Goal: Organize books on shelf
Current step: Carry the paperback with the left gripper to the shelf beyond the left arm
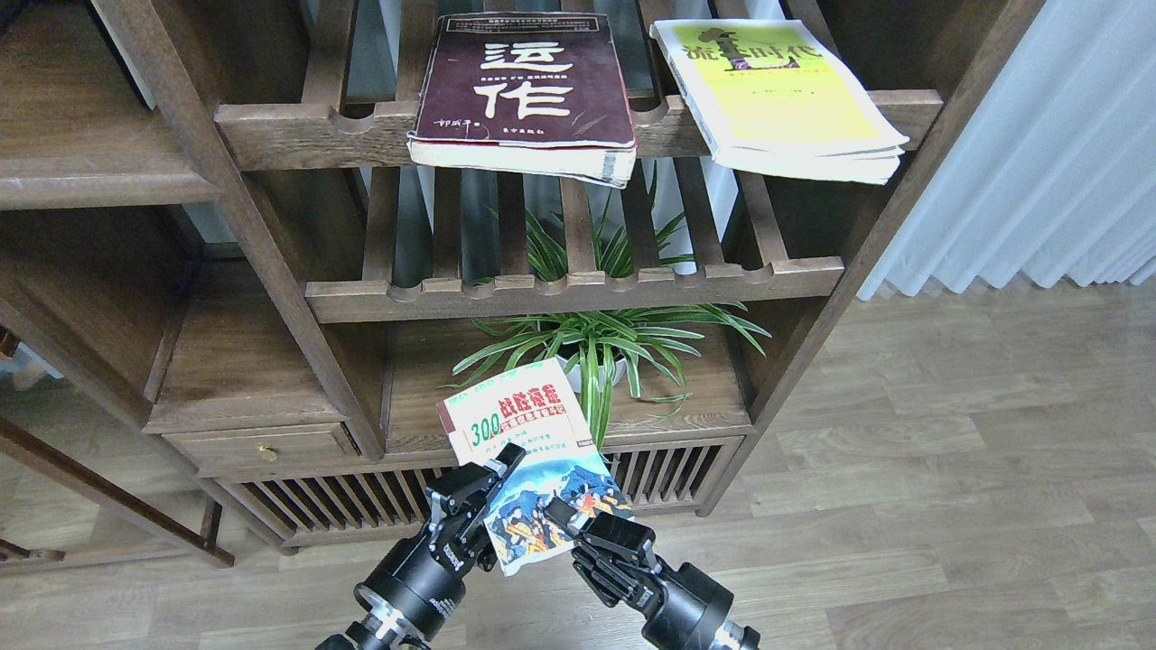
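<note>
A: So, where is your white book [526, 460] right now?

B: Low in the centre of the frame, in front of the plant [601, 348]. Your left gripper [492, 474] pinches its left edge; your right gripper [578, 522] looks clamped on the lower right corner.

A: How will it handle?

B: Likely light and floppy; a thin paperback bends. Hold it near the spine, not the cover's edge.

A: And the others?

B: The maroon book [526, 90] and yellow-green book [781, 95] lie flat on the slatted rack [307, 122], upper frame, overhanging its rail.
</note>
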